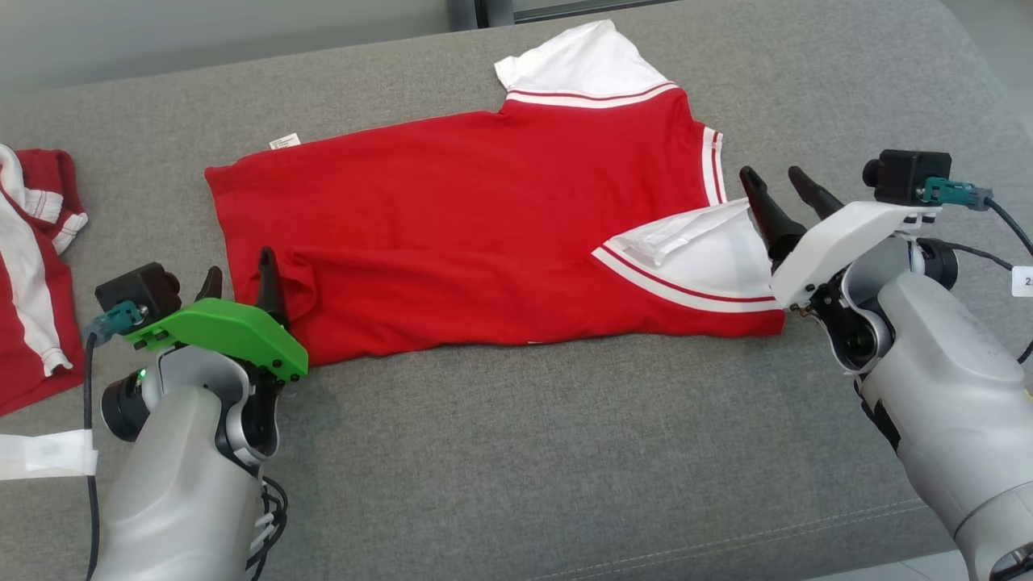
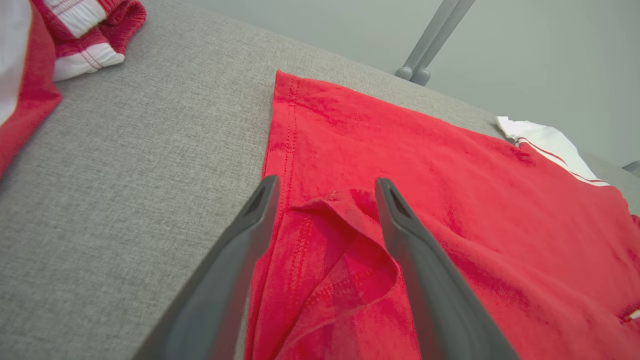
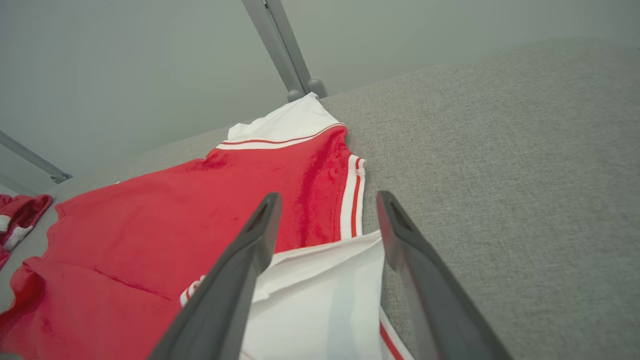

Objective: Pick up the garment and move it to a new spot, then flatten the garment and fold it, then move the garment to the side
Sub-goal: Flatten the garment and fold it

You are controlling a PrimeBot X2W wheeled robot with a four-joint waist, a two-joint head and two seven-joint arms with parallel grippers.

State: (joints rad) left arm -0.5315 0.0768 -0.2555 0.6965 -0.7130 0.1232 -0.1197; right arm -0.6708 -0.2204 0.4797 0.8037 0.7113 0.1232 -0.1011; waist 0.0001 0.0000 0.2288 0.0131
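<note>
Left claw (image 1: 240,270) stands wide and holds nothing, its fingers either side of a rumpled hem corner of the red garment (image 1: 484,218). Right claw (image 1: 772,173) gapes just as wide and empty over the white sleeve (image 1: 710,250). The red garment lies spread on the grey bench (image 1: 565,452), with a second garment (image 1: 32,266) at far left.

Left gripper (image 1: 239,273) lower left, jaws wide apart, holding nothing; right gripper (image 1: 772,177) at right, jaws wide apart too, empty.
</note>
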